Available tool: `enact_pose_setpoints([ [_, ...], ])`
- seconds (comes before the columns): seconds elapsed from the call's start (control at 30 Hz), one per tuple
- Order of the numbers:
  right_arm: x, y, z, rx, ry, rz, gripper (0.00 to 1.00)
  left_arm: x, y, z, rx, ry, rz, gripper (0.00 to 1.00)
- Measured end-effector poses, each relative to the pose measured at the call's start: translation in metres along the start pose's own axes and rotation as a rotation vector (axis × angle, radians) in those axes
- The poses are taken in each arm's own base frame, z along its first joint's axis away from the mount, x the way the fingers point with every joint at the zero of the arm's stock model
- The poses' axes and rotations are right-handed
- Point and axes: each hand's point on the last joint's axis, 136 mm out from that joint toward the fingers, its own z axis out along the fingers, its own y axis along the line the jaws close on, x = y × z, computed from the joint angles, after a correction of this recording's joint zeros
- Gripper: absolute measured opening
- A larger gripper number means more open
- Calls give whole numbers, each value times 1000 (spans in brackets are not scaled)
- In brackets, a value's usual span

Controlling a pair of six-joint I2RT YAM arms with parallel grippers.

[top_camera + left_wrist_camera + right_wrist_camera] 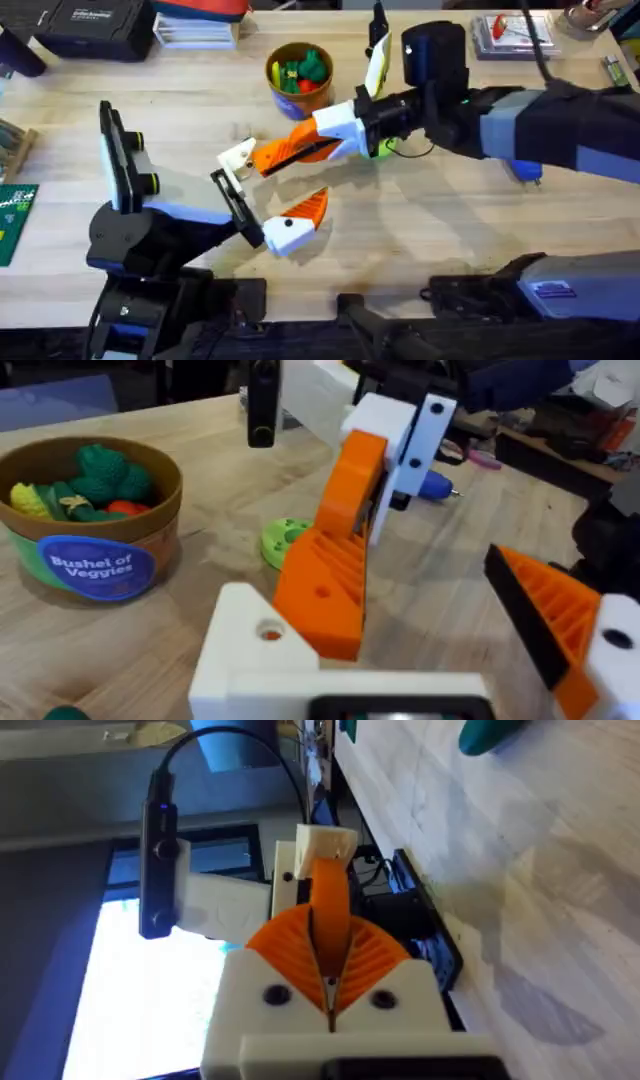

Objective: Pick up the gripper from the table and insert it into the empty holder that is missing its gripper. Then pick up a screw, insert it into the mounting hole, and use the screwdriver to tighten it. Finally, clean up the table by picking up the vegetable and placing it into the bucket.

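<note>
My right gripper [300, 150] reaches in from the right, shut on the orange ridged gripper [268, 157]. It holds the piece against the left arm's bare white holder [238, 155]. From the left wrist, the orange gripper [335, 560] stands tilted on the holder [260, 645] beside its mounting hole. My left gripper [268, 190] is open, and its other finger carries its own orange tip [308, 208]. The blue screwdriver [525, 172] lies mostly under the right arm. The bucket [275, 72] stands behind and holds toy vegetables. A dark-green vegetable [65, 712] peeks in at the left wrist view's edge.
A flat bright-green disc [386, 148] lies under the right wrist. Black cases and boxes [95, 25] line the far left edge, and a packet [510, 32] lies at the far right. Bare wood stretches in front of the right arm [440, 230].
</note>
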Motion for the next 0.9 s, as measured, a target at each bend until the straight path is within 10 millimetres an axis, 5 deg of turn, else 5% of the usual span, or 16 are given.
enact_pose_setpoints([
  [0.9, -9, -9, 8, -23, 13, 80, 8, 2, -6, 0, 33, 9, -21, 986],
])
